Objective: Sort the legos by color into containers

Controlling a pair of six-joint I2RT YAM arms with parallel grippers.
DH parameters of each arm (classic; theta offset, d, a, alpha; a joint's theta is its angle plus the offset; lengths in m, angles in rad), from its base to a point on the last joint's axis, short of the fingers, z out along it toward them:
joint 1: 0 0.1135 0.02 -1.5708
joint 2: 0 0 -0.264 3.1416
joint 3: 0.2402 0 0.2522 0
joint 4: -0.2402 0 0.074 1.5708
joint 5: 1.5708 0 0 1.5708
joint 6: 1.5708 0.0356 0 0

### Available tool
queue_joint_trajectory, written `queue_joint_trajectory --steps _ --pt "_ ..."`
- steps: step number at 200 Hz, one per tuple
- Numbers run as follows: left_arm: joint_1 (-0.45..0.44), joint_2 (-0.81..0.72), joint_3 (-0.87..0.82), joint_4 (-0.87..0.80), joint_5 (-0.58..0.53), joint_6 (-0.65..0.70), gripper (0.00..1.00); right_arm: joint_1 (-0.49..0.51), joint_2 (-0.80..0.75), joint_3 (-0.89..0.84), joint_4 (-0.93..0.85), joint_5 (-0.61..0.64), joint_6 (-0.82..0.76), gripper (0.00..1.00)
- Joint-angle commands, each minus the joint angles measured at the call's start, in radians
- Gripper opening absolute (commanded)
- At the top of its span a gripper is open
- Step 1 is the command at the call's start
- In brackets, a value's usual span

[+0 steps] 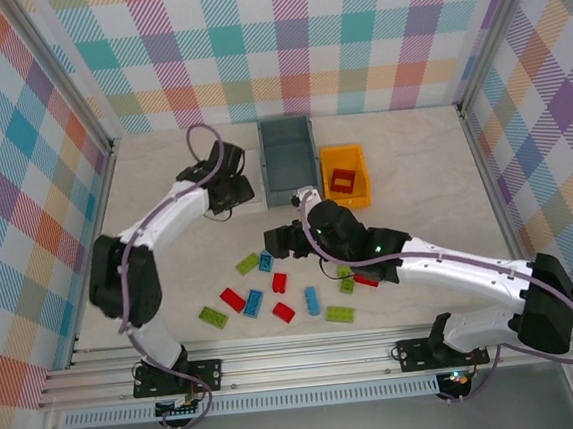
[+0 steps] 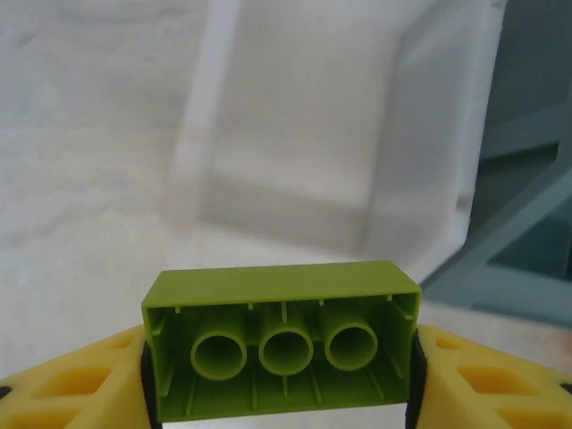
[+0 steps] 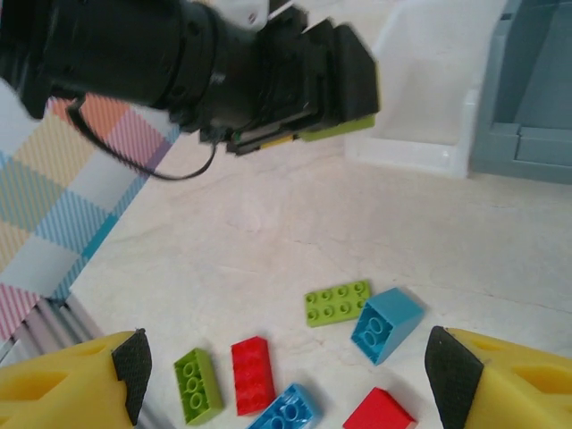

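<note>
Left gripper (image 2: 281, 393): we saw its yellow fingers (image 2: 71, 384) clamped tight on a lime green lego (image 2: 281, 344), hollow underside facing the wrist camera.
Held lego's place: raised off the table (image 1: 163, 175), right by the white tray (image 2: 429, 179) at the far left.
Right gripper (image 3: 286, 371): jaws stood wide apart with nothing between them, and it hovered over the loose bricks.
Loose legos: several red, blue and lime bricks (image 3: 338, 302) lay scattered, near middle.
Grey-blue bin (image 1: 265, 166): we found it just right of the tray.
Orange-yellow bin (image 1: 329, 186): right of the grey one, a red lego (image 1: 342, 179) inside.
</note>
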Motion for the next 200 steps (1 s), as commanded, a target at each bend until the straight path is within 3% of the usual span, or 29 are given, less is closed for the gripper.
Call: queue_joint_trajectory --steps 1,47,91,138,157,200 --pt "0.017 0.105 0.119 -0.045 -0.006 0.064 0.57 -0.014 0.013 0.064 0.038 0.019 0.027 0.82" --pt "0.029 0.236 0.236 -0.089 -0.037 0.061 0.6 -0.029 -0.004 0.051 0.005 0.016 0.04 0.82" --pt "0.034 0.257 0.252 -0.086 0.007 0.064 0.74 -0.045 -0.032 0.014 -0.025 0.022 0.059 0.83" --pt "0.032 0.174 0.226 -0.078 0.022 0.057 0.79 -0.094 -0.077 -0.031 -0.134 0.072 0.107 0.82" --pt "0.032 0.127 0.211 -0.081 0.021 0.045 0.76 -0.131 -0.088 -0.025 -0.279 0.121 0.142 0.8" --pt "-0.051 -0.131 0.014 -0.009 0.03 -0.015 0.75 -0.22 -0.083 -0.05 -0.554 0.121 0.085 0.77"
